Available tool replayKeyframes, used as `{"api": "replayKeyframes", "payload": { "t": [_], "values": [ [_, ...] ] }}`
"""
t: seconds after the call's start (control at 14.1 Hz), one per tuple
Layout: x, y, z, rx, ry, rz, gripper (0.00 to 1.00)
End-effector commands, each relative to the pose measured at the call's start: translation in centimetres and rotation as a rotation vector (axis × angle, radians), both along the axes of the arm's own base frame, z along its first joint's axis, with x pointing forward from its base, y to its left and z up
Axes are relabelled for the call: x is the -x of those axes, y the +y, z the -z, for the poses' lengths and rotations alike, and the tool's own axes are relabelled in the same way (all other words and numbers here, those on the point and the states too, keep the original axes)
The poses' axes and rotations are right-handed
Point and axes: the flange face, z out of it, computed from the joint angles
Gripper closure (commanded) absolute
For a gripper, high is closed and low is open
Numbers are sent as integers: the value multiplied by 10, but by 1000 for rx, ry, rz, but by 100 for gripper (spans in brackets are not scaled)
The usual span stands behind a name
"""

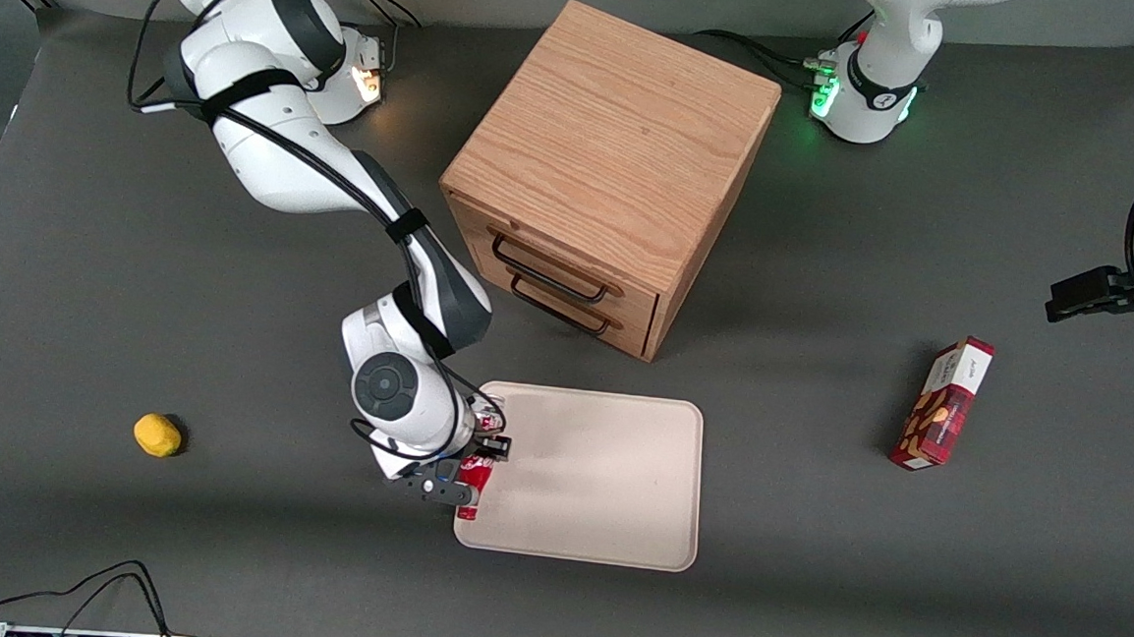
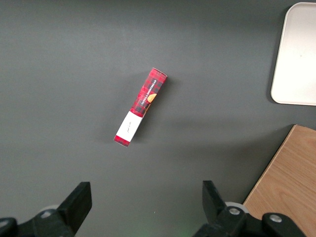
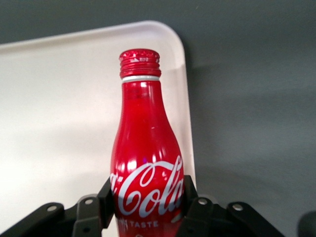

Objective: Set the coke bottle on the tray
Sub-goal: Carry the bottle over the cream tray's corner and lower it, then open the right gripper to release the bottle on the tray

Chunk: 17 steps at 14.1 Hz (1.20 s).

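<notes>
A cream-beige tray (image 1: 606, 479) lies flat on the dark grey table (image 1: 88, 260), nearer the front camera than the wooden drawer cabinet (image 1: 611, 169) and just in front of its two closed, black-handled drawers. The tray's pale surface is bare apart from the coke bottle (image 1: 474, 490), which sits at the tray's edge toward the working arm's end of the table, its red cap pointing toward the front camera. The right arm's gripper (image 3: 148, 205) is clamped on the bottle's lower body, a black finger pressed against each side of the white script lettering; the wrist view shows the bottle's neck and cap over the tray's rounded corner. A red snack box (image 1: 944, 404) lies on the table toward the parked arm's end, well apart from the tray. A small yellow object (image 1: 157, 434) rests toward the working arm's end. Black cables (image 1: 48, 592) trail along the table's near edge.
</notes>
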Motion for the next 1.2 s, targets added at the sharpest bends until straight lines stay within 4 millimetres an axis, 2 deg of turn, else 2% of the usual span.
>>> {"api": "replayKeyframes", "payload": {
  "t": [0.0, 0.07, 0.14, 0.21, 0.28, 0.35, 0.85, 0.92, 1.13],
  "values": [
    [-3, 13, 1, 33, -58, -39, 100],
    [-2, 12, 8, 34, -57, -39, 92],
    [-2, 11, 12, 34, -61, -40, 78],
    [-2, 13, 12, 34, -61, -42, 57],
    [-2, 13, 12, 33, -62, -44, 26],
    [-2, 13, 12, 34, -63, -43, 0],
    [-3, 12, 8, 33, -67, -44, 0],
    [-5, 10, 1, 33, -69, -40, 0],
    [-9, -6, -43, 57, -38, -25, 0]
  ]
}}
